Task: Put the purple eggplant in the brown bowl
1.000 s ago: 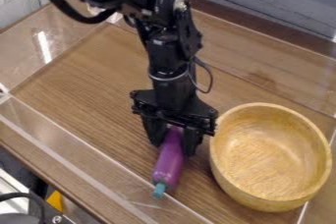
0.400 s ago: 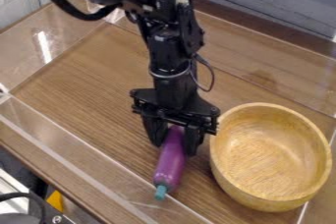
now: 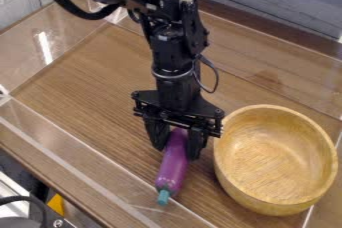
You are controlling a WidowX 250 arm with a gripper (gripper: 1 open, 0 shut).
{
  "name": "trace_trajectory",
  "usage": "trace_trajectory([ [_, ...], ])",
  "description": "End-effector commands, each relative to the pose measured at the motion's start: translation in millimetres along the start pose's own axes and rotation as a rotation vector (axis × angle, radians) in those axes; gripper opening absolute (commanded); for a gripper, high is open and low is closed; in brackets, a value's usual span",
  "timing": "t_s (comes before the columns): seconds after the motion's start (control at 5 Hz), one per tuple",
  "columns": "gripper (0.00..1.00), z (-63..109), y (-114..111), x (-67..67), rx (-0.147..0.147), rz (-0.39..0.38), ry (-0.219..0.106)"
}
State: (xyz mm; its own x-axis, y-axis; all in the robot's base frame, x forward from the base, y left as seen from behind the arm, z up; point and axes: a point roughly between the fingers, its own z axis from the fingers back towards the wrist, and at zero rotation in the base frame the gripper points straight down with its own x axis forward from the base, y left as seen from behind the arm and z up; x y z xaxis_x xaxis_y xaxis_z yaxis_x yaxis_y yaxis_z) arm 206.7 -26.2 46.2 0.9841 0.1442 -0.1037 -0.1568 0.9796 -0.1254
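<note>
One shiny purple eggplant point(image 3: 173, 167) with a teal tip lies on my surface point(image 3: 94, 92); my claw point(image 3: 177, 140) grips its top, beside the bowl point(image 3: 277, 159).

Almost no change across the three moments. Only a very slight shift of the black arm point(image 3: 171, 32) above the end effector point(image 3: 177, 144), its upper links leaning a touch further right than a second ago. Beyond that, no visible difference in position, tilt or grip anywhere on the worktop point(image 3: 94, 92).
</note>
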Motion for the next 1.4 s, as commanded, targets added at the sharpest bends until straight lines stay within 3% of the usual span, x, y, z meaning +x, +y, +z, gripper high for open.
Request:
trace_trajectory([
  [0.0,0.00,17.3,-6.1,9.6,-0.011,-0.015,-0.068],
  [1.2,0.00,23.3,-11.0,8.3,-0.007,0.004,-0.052],
])
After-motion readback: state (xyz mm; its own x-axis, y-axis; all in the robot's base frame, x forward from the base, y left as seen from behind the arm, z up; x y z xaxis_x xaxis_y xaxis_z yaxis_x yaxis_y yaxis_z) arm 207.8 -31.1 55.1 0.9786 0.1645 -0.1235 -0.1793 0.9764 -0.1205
